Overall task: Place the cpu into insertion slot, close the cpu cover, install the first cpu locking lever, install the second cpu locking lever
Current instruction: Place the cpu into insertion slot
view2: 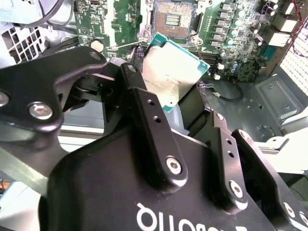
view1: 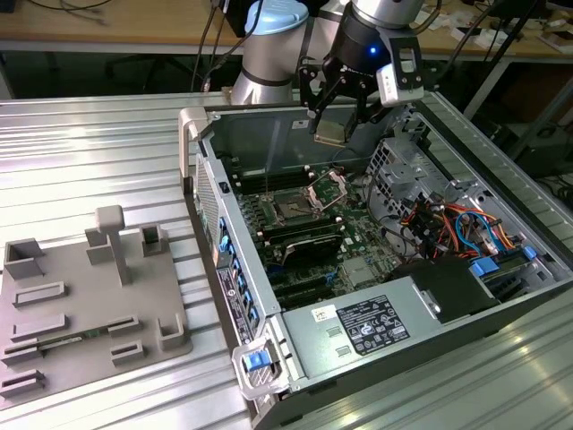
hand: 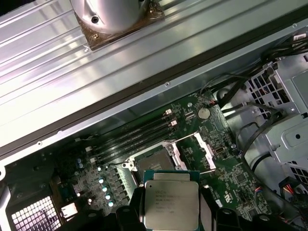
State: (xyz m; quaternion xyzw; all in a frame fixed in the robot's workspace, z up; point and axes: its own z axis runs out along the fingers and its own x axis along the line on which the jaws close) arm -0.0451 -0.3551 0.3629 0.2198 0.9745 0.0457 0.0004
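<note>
My gripper (view1: 332, 124) hangs above the open computer case, shut on the cpu (view1: 329, 134), a flat square chip with a silver-grey top. In both wrist views the cpu (view2: 169, 73) (hand: 171, 199) sits between the black fingers (view2: 147, 113), tilted over the green board. The insertion slot (view1: 293, 205) (view2: 173, 18) lies below it, bare and dark, and the chip partly hides it in the first wrist view (hand: 155, 161). The cpu cover (view1: 329, 187) (hand: 205, 150) stands swung open beside the slot, toward the exterior view's right.
Long black memory slots (view1: 304, 235) lie in front of the socket. A drive cage and coloured cables (view1: 448, 219) fill the case toward the exterior view's right, with a power supply (view1: 376, 324) at the front. A grey fixture tray (view1: 81, 305) sits on the ribbed table outside the case.
</note>
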